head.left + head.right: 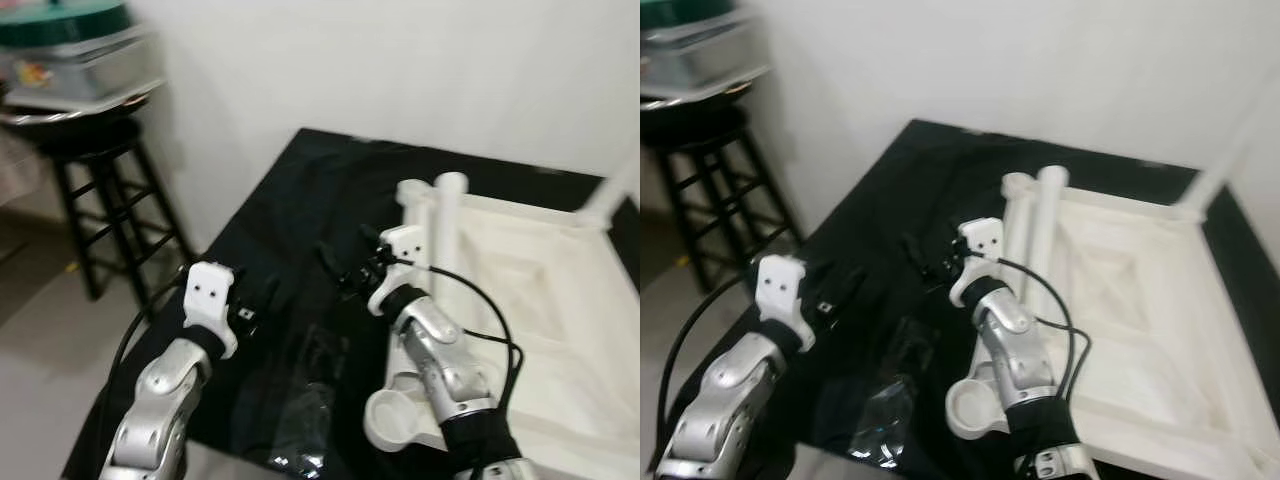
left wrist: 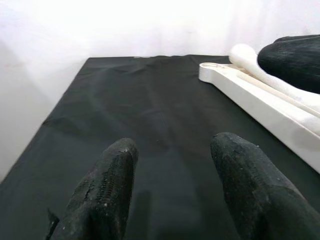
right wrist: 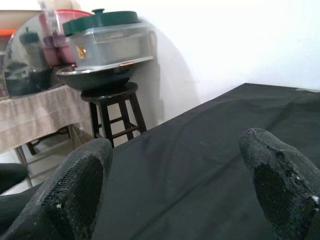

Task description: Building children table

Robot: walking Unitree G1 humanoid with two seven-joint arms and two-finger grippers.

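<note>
Both tools gape over black cloth (image 1: 300,200); right wrist view adds a stool (image 3: 114,112).

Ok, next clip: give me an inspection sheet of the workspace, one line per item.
Surface: black cloth spread over a table by a white wall.
Job's things: white tabletop lying flat on the cloth, one white leg lying along its left edge.
Clutter: clear plastic bag on the cloth between the arms.
Grippers: left gripper open over bare cloth; right gripper open, near the leg; neither holds anything.
Cables: black cable looping along the right arm; another by the left arm.
Surroundings: black stool carrying a pan and a lidded container.
</note>
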